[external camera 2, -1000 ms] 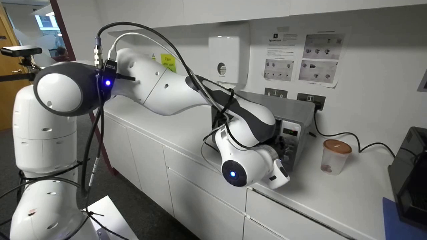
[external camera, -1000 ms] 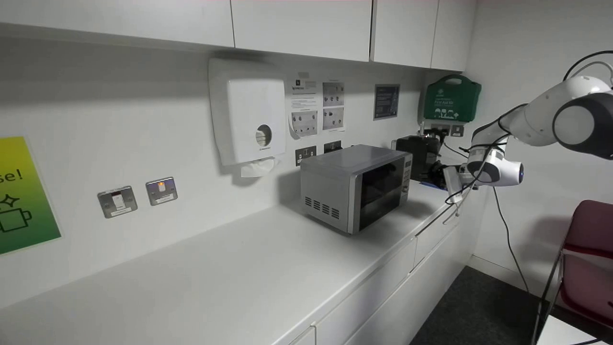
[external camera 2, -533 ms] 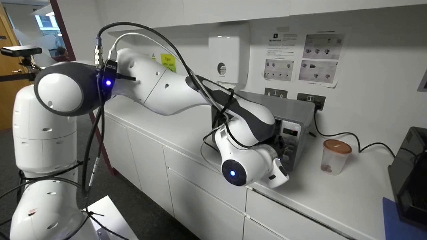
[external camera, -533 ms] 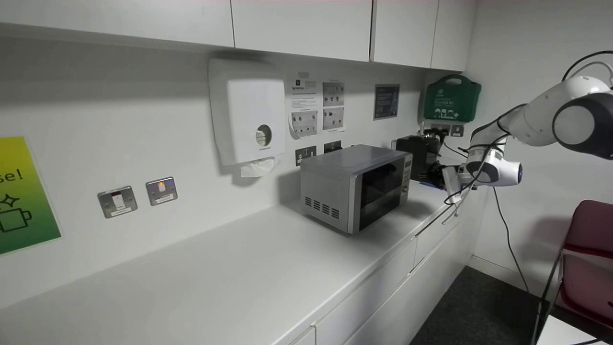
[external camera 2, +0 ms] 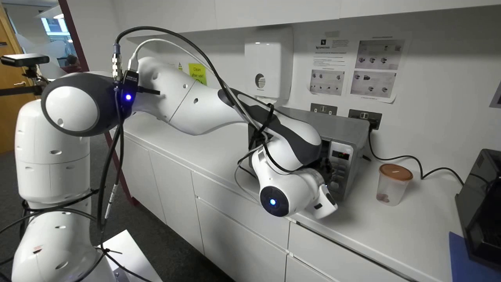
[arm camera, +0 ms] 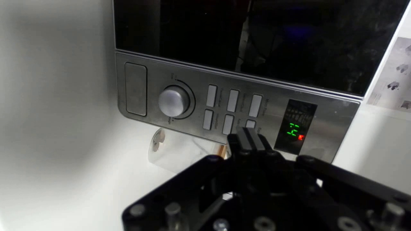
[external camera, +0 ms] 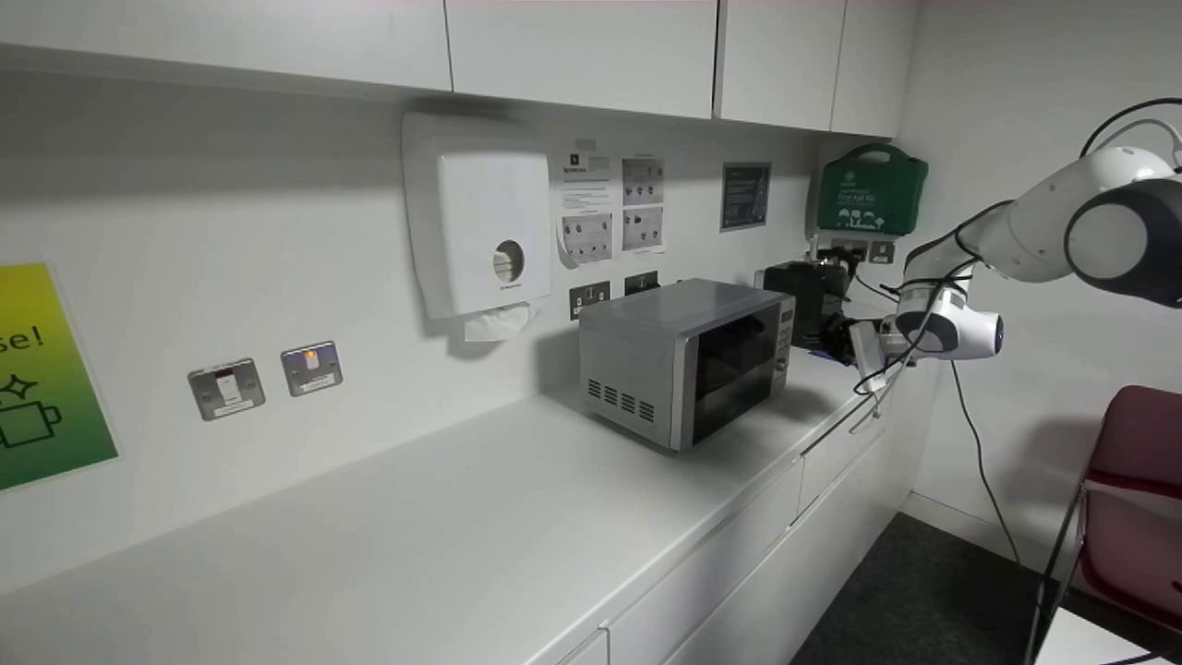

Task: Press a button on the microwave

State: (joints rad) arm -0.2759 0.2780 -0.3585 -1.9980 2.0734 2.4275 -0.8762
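The microwave (external camera: 637,356) is a grey-silver box with a dark glass front on the white counter. It also shows in an exterior view (external camera 2: 344,127), partly hidden by my arm. In the wrist view its control panel (arm camera: 334,122) appears turned, with a round knob (arm camera: 173,101), several pale buttons (arm camera: 228,124) and a lit display (arm camera: 290,128). My gripper (arm camera: 249,138) is shut with nothing held. Its tips overlap the lower part of one button (arm camera: 250,123) in the wrist view; contact cannot be told. The gripper (external camera: 838,338) is in front of the panel side of the microwave.
A clear tub with a brown lid (external camera 2: 394,172) stands on the counter (external camera 2: 364,227) beside the microwave. A black appliance (external camera 2: 483,203) and a blue sheet (external camera 2: 467,254) lie further along. White cupboards (external camera 2: 274,13) hang above. A paper-towel box (external camera 2: 268,62) is on the wall.
The wrist and gripper have shifted slightly left in both exterior views, and slightly up in one of them. The gripper covers a little less of the microwave's panel. The microwave has not moved.
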